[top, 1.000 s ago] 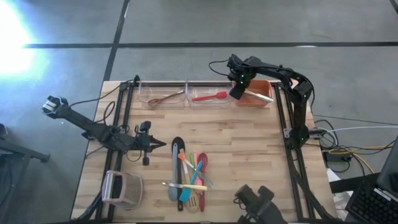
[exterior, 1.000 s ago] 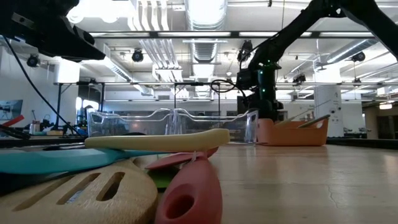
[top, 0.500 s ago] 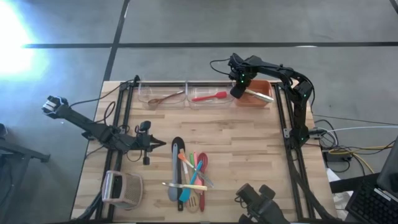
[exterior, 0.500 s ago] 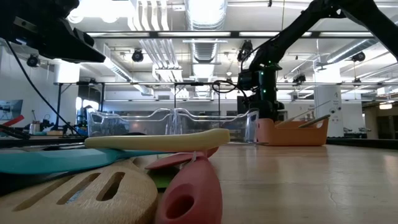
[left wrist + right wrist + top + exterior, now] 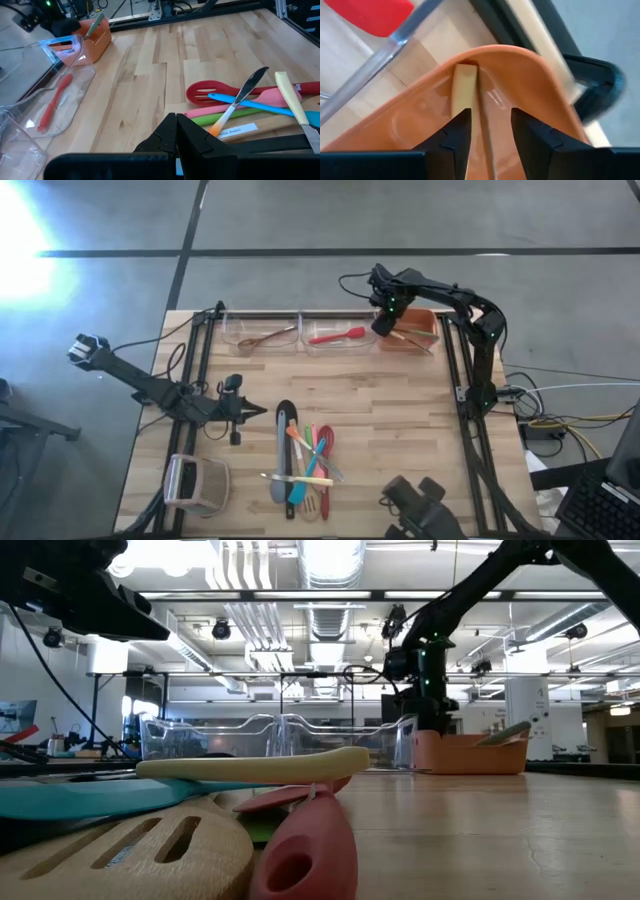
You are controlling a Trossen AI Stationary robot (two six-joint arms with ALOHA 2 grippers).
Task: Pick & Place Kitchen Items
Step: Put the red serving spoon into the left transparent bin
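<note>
Three bins are sitting along the far edge of the tabletop (image 5: 400, 410): two clear bins (image 5: 262, 333) and one orange bin (image 5: 412, 332). Each clear bin is holding one utensil: a wooden spoon (image 5: 262, 337) and a red spatula (image 5: 335, 335); the orange bin is holding two, one of them pale-handled. A heap of utensils (image 5: 303, 465), roughly nine or ten, is lying near the front. One pinkish-white boxy object (image 5: 195, 484) is sitting at the near left.

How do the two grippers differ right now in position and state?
The right gripper hangs over the orange bin at the table's far edge, fingers apart around a cream utensil handle lying in the bin. The left gripper sits shut, well above the table near the utensil pile, holding nothing. Both have dark fingers.
</note>
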